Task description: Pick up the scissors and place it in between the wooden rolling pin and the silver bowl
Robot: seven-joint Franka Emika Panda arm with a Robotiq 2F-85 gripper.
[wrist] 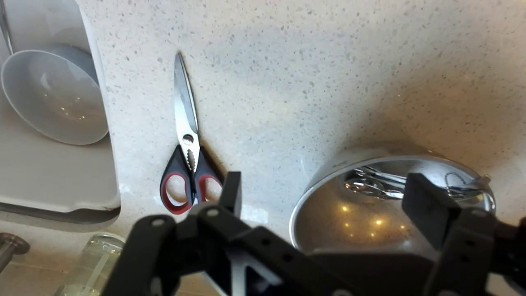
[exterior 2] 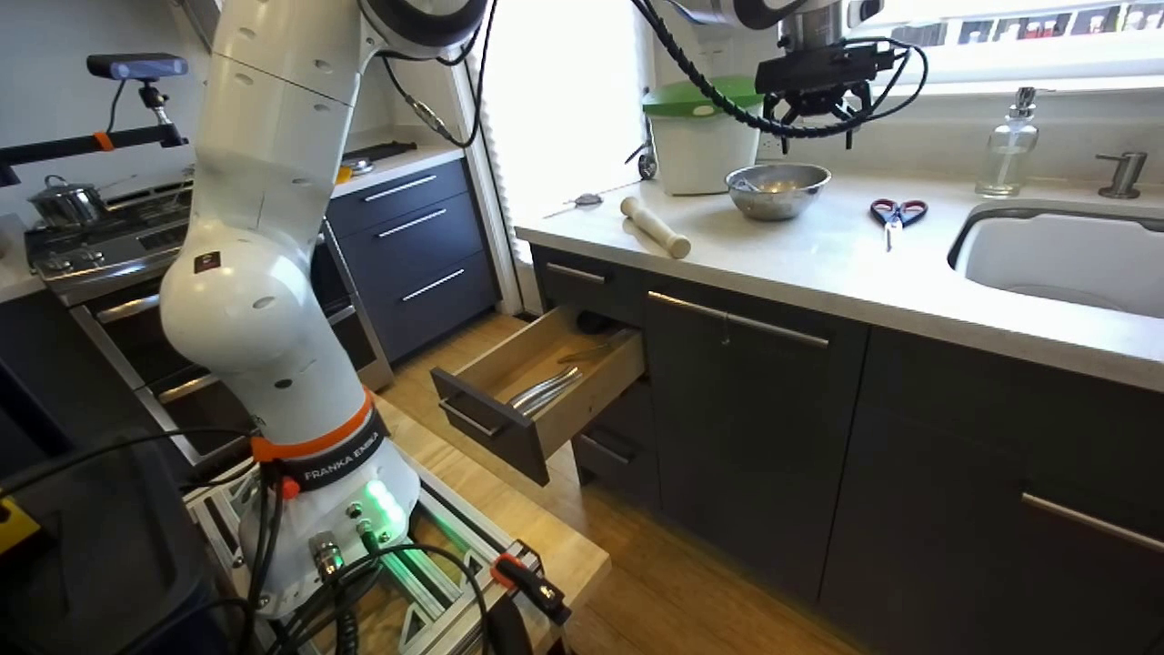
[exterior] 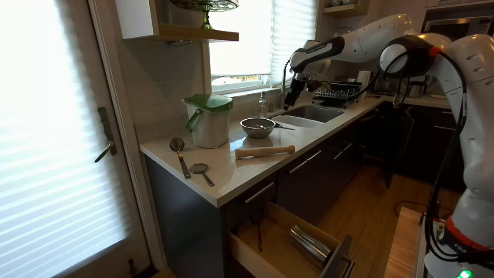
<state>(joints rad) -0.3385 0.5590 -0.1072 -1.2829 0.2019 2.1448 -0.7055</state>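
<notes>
In the wrist view the gripper (wrist: 324, 193) has its two fingers (wrist: 232, 191) spread wide, with just air between them, so it has hold of nothing. The scissors (wrist: 188, 139) lie flat on the counter (wrist: 263, 86), blades together, their black and red handles appearing close to one finger, while the other finger shows over the silver bowl (wrist: 349, 230). Shiny metal utensils (wrist: 372, 181) rest inside that bowl. On the opposite side of the scissors is a white tub (wrist: 49, 176) in the sink (wrist: 88, 216), with a pale round dish (wrist: 53, 98) in the tub. In an exterior view the gripper hangs above the counter, fingers pointing down, well apart and clear of the bowl. The wooden rolling pin (exterior 2: 655, 227) lies to one side of the bowl and the scissors to the other, near the sink and the soap bottle (exterior 2: 1008, 150), so the bowl stands between pin and scissors. In an exterior view a ladle (exterior: 181, 159) and a small strainer (exterior: 199, 168) lie by the counter's corner; the gripper shows from the side there, and from that angle its gap cannot be told. The scissors are partly hidden behind the bowl, and the rolling pin lies in front of it, near the counter's edge.
</notes>
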